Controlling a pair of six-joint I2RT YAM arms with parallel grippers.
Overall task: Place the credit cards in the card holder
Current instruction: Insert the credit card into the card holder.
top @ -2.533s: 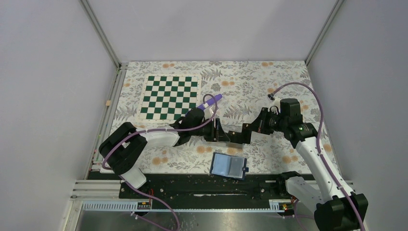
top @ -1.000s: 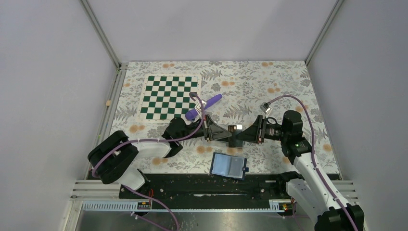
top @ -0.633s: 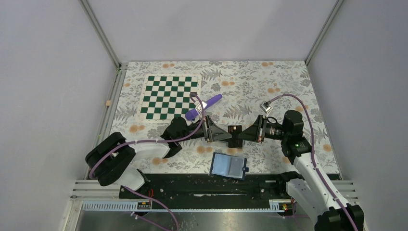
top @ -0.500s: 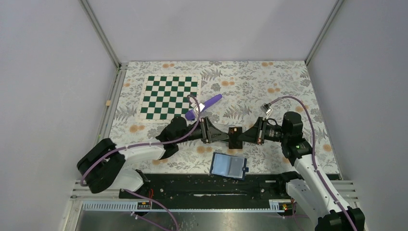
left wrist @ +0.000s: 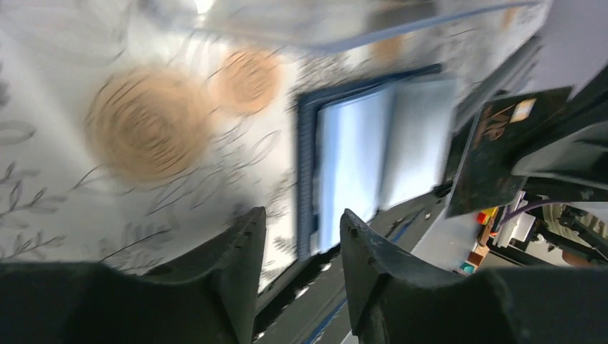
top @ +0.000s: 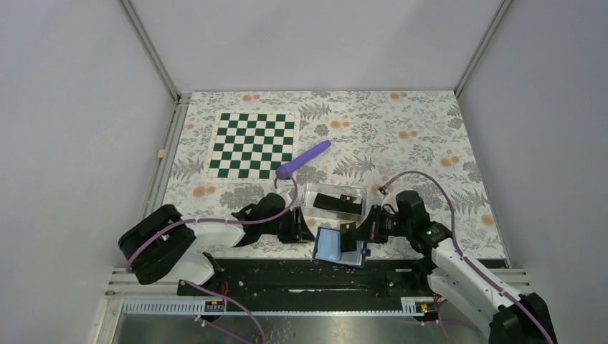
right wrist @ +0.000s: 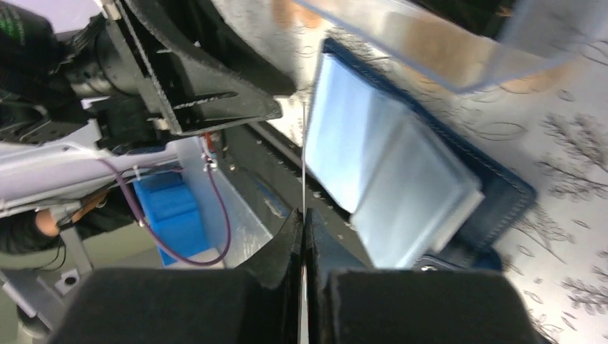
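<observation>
The navy card holder [top: 331, 246] lies open near the table's front edge, pale blue pockets up; it also shows in the left wrist view [left wrist: 373, 154] and the right wrist view [right wrist: 391, 165]. My right gripper [top: 356, 233] is shut on a black credit card [top: 348, 235], held upright just above the holder; the card shows edge-on between the jaws [right wrist: 303, 158] and flat in the left wrist view [left wrist: 502, 147]. My left gripper [top: 305, 228] is open and empty, low at the holder's left edge [left wrist: 301, 226]. Another black card [top: 337, 203] lies in the clear tray.
The clear plastic tray [top: 362, 197] stands just behind the holder. A purple pen-like object [top: 305, 158] lies behind it, beside the green chessboard [top: 252, 145]. The black rail [top: 287, 276] runs along the near edge, right below the holder.
Both grippers have come from over the tray toward the near edge. The right one carried the black card down to the holder; the left one dropped to the holder's left side.
</observation>
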